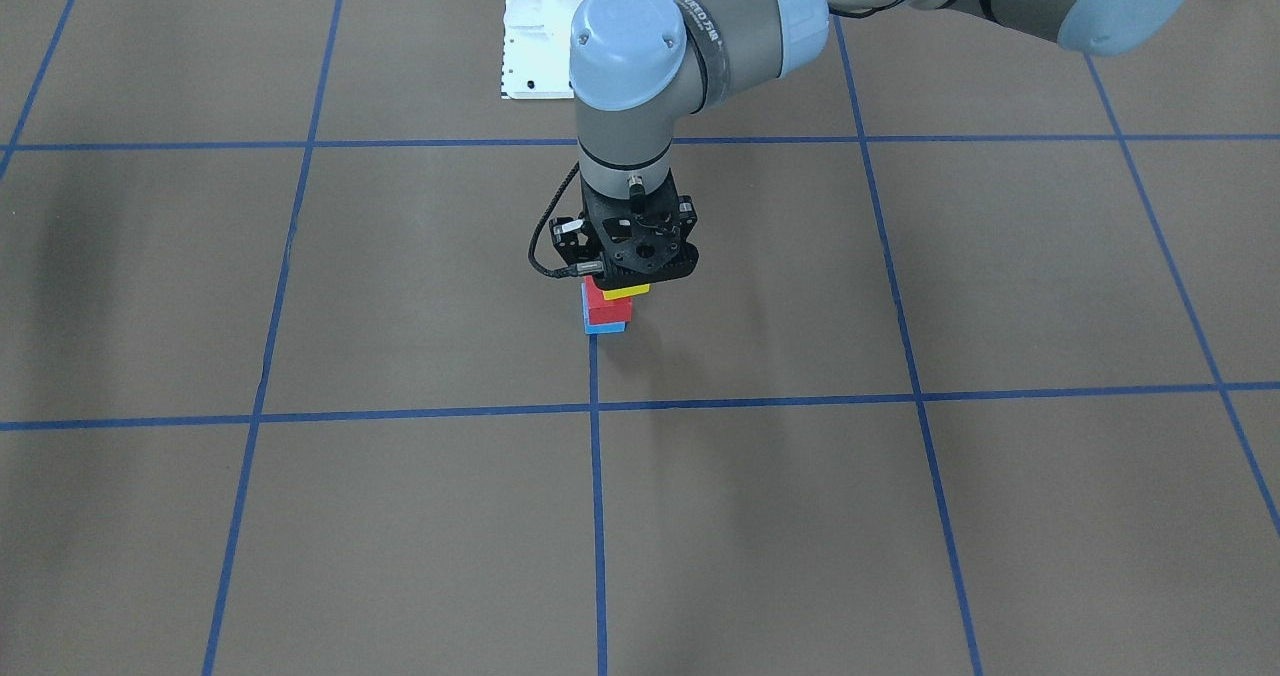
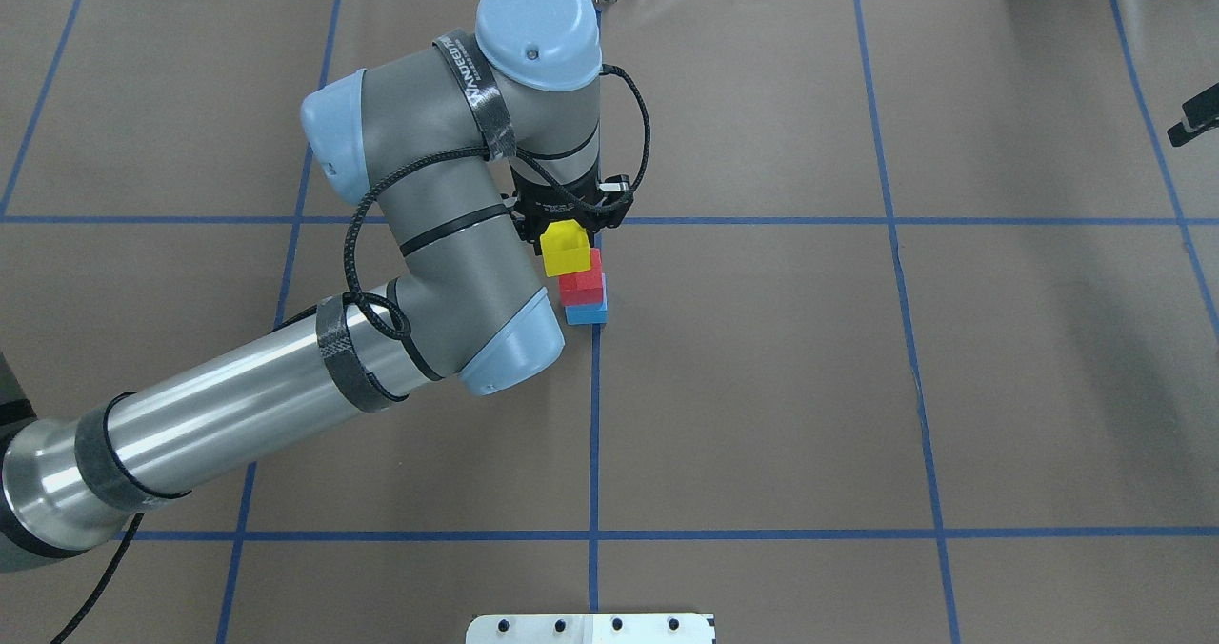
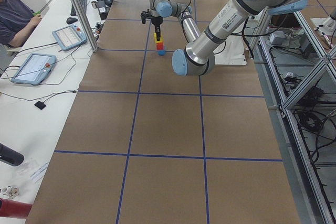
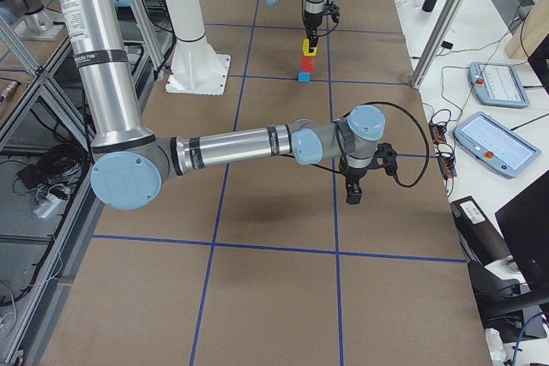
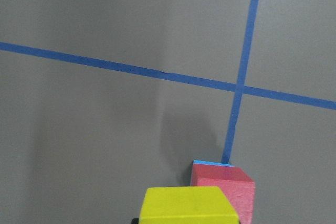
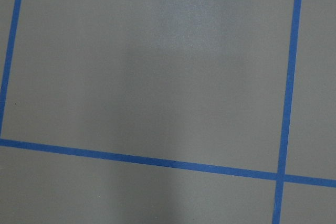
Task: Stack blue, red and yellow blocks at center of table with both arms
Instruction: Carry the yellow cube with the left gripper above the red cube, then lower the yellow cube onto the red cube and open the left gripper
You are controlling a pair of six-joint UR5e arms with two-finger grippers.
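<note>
Nearest, from the table's right end, the right gripper [image 4: 352,195] hangs low over the brown table [image 4: 274,297]; whether it is released or clenched cannot be told (its wrist camera shows only table and blue tape [image 6: 286,77]). Farther off, at the center, the red block [image 1: 608,308] sits on the blue block [image 1: 604,328], which stands against a line of the tape. Above them, the left gripper [image 1: 632,274] grasps the yellow block [image 2: 566,251], held over the red block and slightly askew; whether those two touch is unclear.
</note>
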